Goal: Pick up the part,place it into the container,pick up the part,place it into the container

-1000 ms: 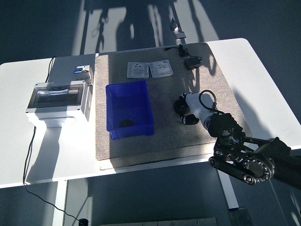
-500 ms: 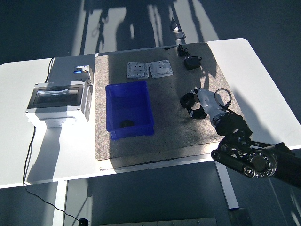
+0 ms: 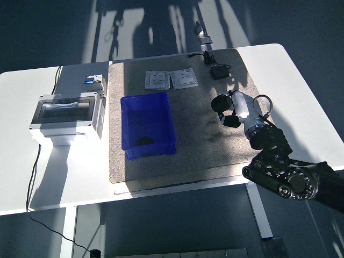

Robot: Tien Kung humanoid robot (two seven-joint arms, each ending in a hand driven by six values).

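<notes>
Swinging up and away from the table's near edge, the right hand (image 3: 228, 110) has travelled toward the far right of the grey felt mat (image 3: 188, 156) over the last second, its black fingertips (image 3: 219, 102) now curled with a round dark part between them. One small dark part (image 3: 144, 141) already sits in the open blue plastic bin (image 3: 129, 115), well off to the hand's left. Just beyond the fingers lies a black blocky part with a cable (image 3: 219, 71), not the next pick. Best approach, I'd say: keep the grip closed, carry the held part left over the blue bin, and mind that trailing cable.
</notes>
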